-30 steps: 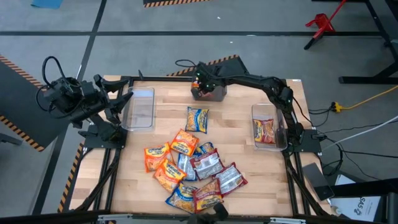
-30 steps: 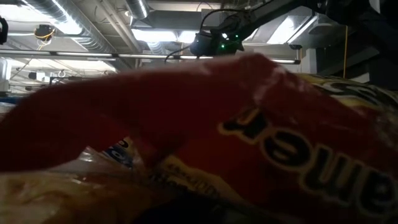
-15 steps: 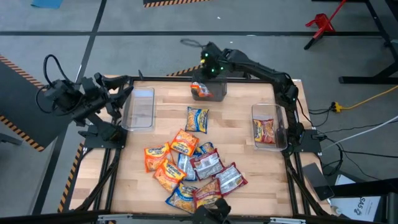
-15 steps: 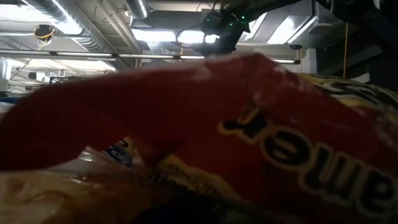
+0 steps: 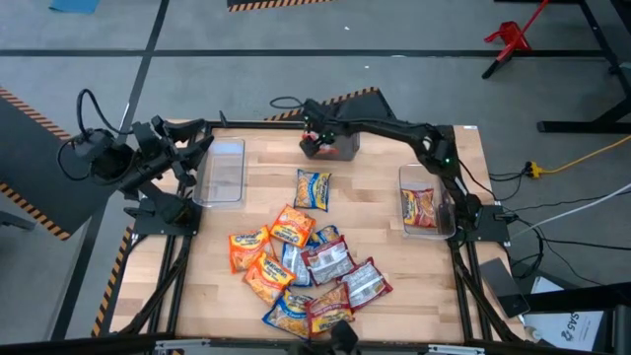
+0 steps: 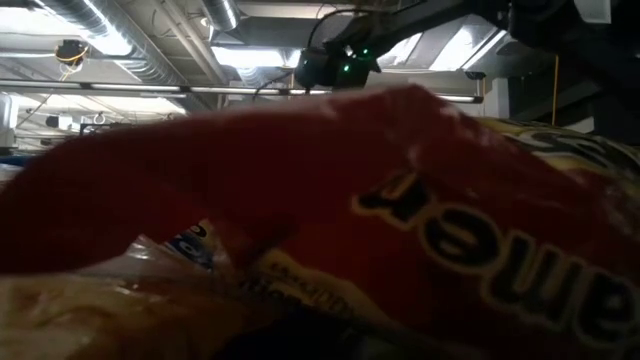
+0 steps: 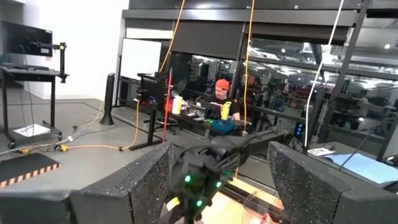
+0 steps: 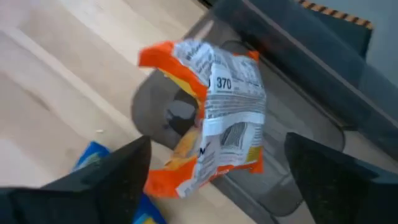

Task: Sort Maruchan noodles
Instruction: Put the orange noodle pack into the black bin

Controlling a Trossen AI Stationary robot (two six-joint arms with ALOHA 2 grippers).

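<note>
Since a second ago the right arm has swung up from the far-centre bin and come back over it, and its jaws have gone from pinched to wide apart, and the orange packet (image 8: 205,118) now rests in the bin below them.

On the wooden table (image 5: 385,212) three clear bins stand: one at the left edge (image 5: 221,174), one at the right edge (image 5: 426,202) with a red packet in it, and the far-centre bin (image 5: 333,146). The unsorted pile of Maruchan noodles (image 5: 304,271) lies near the front, with a lone blue-and-yellow packet (image 5: 313,188) between the pile and the far bin.

The risk, as I judge it: the orange packet looks tilted and partly over the bin's rim in the right wrist view, so it could catch the wall and slide out onto the table beside the bin.

The right gripper (image 5: 314,138) sits over the far-centre bin, fingers spread, holding nothing. The left gripper (image 5: 189,156) waits off the table's left edge beside the left bin, also spread and empty.
</note>
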